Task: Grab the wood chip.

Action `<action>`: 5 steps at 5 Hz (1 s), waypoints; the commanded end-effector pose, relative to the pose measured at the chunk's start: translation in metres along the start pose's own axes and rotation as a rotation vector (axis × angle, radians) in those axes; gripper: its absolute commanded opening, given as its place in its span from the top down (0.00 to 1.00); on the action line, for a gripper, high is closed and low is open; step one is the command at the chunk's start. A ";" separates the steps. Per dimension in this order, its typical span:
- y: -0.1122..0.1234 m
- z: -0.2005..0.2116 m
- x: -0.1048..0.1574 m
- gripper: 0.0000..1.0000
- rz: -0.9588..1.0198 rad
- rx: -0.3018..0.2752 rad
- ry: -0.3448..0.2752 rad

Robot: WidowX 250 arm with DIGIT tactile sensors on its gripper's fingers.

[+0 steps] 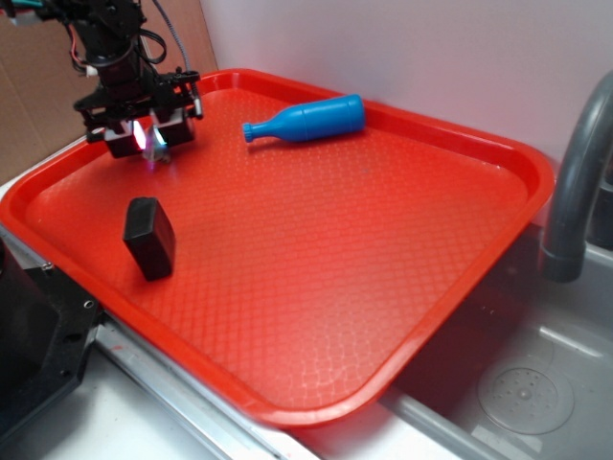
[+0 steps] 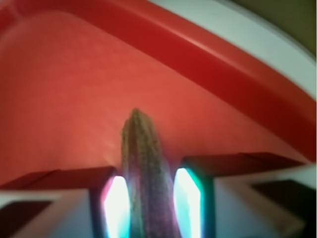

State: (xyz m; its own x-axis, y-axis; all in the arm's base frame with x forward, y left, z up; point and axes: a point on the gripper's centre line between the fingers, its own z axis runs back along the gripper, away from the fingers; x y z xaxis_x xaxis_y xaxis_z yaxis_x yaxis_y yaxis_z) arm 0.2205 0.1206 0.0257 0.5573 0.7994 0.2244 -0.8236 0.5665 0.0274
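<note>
The wood chip (image 2: 142, 144) is a narrow brown-grey sliver with a pointed end. In the wrist view it stands between the two lit pads (image 2: 117, 206) of my gripper (image 2: 148, 186), and both pads press on its sides. In the exterior view my gripper (image 1: 148, 137) is at the far left corner of the red tray (image 1: 460, 287), low over its floor. There the chip is almost hidden between the fingers, with only a small greyish tip (image 1: 159, 155) showing below them.
A black rectangular block (image 1: 148, 238) stands on the tray in front of the gripper. A blue plastic bottle (image 1: 306, 122) lies on its side near the tray's back rim. The tray's raised rim (image 2: 233, 84) is close behind the gripper. A grey faucet (image 1: 575, 182) and sink are at the right.
</note>
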 end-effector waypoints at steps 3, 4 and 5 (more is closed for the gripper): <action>-0.062 0.154 -0.055 1.00 -0.634 -0.108 0.150; -0.059 0.176 -0.073 1.00 -0.711 -0.136 0.137; -0.053 0.186 -0.084 1.00 -0.687 -0.174 0.124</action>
State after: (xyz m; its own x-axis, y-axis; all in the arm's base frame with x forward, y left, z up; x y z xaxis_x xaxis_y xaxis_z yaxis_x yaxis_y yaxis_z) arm 0.2037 -0.0204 0.1751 0.9631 0.2612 0.0642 -0.2607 0.9653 -0.0168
